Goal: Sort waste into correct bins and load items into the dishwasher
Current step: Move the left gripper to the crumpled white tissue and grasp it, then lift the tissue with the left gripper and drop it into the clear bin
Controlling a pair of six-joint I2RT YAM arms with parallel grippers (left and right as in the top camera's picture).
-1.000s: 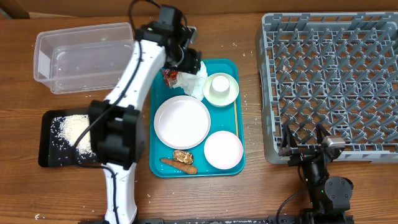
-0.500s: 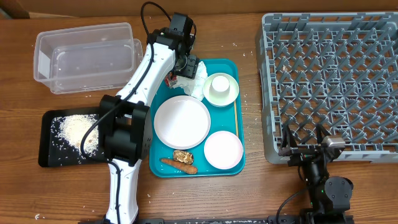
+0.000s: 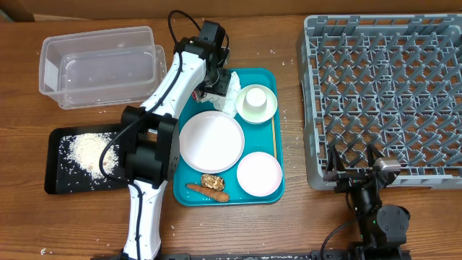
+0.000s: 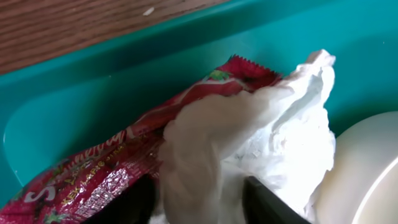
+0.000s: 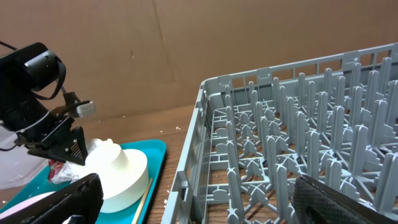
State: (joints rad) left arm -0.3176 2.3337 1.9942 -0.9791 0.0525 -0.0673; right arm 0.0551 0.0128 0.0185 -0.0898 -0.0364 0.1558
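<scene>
My left gripper [image 3: 218, 81] is down at the back left of the teal tray [image 3: 273, 76], closing on the crumpled white napkin [image 3: 229, 92]. In the left wrist view the napkin [image 4: 242, 130] bulges between both black fingers [image 4: 132, 202], lying over the red wrapper [image 4: 93, 177]. The wrapper [image 3: 198, 92] peeks out beside the arm. On the tray are a large plate [image 3: 211, 141], a smaller plate [image 3: 259, 174], a bowl with a cup in it [image 3: 256, 103], a brown food lump [image 3: 211, 181] and a carrot piece [image 3: 208, 192]. My right gripper [image 3: 351, 170] rests open by the rack's front edge.
The clear tub [image 3: 101, 65] stands at the back left. The black tray [image 3: 58, 180] at the front left holds white rice [image 3: 86, 150]. The grey dish rack [image 3: 390, 87] fills the right side, its near wall [image 5: 205, 155] just ahead of my right gripper [image 5: 205, 202].
The left gripper has come down onto the napkin and its fingers are closing in on it. The right arm has not moved.
</scene>
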